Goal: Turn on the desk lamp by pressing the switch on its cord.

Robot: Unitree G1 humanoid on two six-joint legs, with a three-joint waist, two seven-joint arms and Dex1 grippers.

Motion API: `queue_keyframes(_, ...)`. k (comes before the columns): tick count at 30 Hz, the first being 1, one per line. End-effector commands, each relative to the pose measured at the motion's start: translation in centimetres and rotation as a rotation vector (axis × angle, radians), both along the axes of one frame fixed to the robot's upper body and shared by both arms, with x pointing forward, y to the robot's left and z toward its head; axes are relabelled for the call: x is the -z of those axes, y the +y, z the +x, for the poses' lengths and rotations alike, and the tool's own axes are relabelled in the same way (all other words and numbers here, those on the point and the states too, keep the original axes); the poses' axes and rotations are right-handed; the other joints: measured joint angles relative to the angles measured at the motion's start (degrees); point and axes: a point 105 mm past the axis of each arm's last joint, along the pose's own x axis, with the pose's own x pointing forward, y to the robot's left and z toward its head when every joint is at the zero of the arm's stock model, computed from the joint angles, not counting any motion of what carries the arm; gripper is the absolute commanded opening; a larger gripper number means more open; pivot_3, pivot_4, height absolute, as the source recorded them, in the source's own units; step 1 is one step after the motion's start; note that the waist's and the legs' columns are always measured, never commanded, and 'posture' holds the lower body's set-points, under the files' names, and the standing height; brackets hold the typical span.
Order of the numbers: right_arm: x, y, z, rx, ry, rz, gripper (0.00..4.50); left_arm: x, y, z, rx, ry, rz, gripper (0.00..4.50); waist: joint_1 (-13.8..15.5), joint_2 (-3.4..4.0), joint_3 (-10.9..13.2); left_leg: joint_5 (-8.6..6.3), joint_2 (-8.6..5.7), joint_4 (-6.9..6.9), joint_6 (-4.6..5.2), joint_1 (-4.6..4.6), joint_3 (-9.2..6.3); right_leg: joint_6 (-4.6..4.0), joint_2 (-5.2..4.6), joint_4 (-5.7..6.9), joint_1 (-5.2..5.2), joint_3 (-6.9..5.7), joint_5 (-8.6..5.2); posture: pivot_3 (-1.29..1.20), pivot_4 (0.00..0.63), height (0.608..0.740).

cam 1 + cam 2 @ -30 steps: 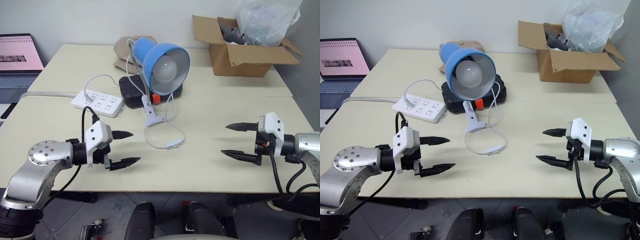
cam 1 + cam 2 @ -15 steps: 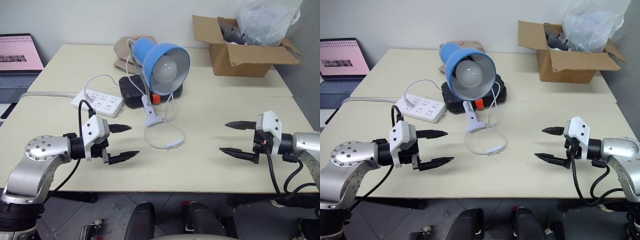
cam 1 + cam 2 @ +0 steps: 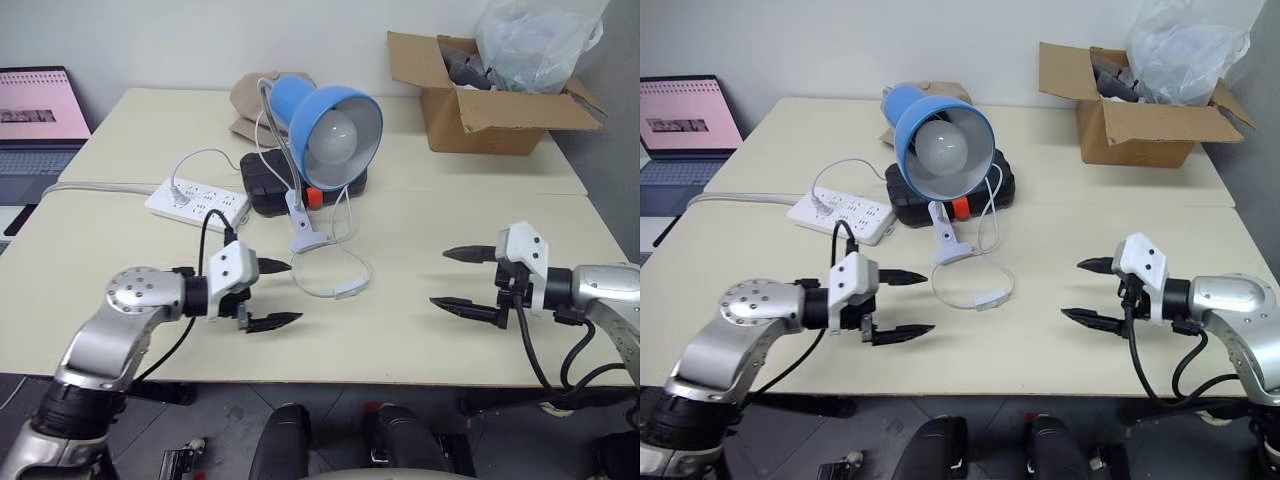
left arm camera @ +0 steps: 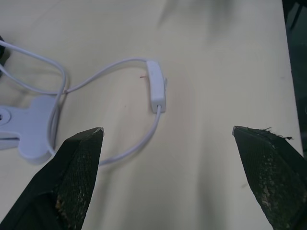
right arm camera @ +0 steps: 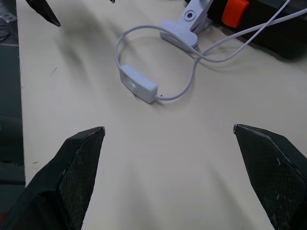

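Left pincer (image 3: pixel 276 294) nearer switch (image 3: pixel 345 292)

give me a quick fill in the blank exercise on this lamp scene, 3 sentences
1. The desk lamp has a ____ shade.
2. The switch lies on the table between the left gripper and the ____ gripper.
3. The fingers of both grippers are ____, holding nothing.

Missing words: blue; right; open

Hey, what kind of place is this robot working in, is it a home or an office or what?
Probably an office or lab workroom. Plain cream tables are pushed together against a bare wall, an open laptop sits off to one side, and a cardboard box with a plastic bag stands at the back, well away from a power strip.
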Motion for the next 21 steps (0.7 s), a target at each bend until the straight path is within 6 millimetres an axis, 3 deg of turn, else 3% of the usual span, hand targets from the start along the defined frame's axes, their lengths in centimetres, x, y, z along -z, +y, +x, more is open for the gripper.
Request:
queue_keyframes(1, -0.6, 0.5, -0.3, 0.002, -0.018, -0.015, 4.50, 0.6, -1.1, 0.6, 0.021, -0.022, 0.002, 4.47, 0.0, -0.01, 0.0, 0.00, 0.00, 0.00, 0.00, 0.00, 0.00, 0.00, 0.00, 0.00, 0.00, 0.00, 0.00, 0.00, 0.150, 0.740)
queue_keyframes(8, -0.4, 0.8, -0.9, 0.015, -0.013, -0.016, 4.50, 2.2, -3.4, 2.4, 0.038, -0.002, -0.022, 4.47, 0.2, -0.02, 0.0, 0.00, 0.00, 0.07, 0.01, -0.08, -0.07, 0.06, 0.03, 0.03, -0.02, -0.06, 0.01, 0.00, 0.150, 0.740)
queue_keyframes(21, -0.2, 1.1, -2.0, 0.026, -0.006, -0.017, 4.50, 4.0, -5.5, 3.5, 0.097, -0.002, 0.004, 4.47, 0.1, -0.03, 0.0, 0.01, -0.01, 0.10, 0.01, -0.09, -0.09, 0.10, 0.07, 0.03, -0.01, -0.04, 0.04, 0.00, 0.150, 0.740)
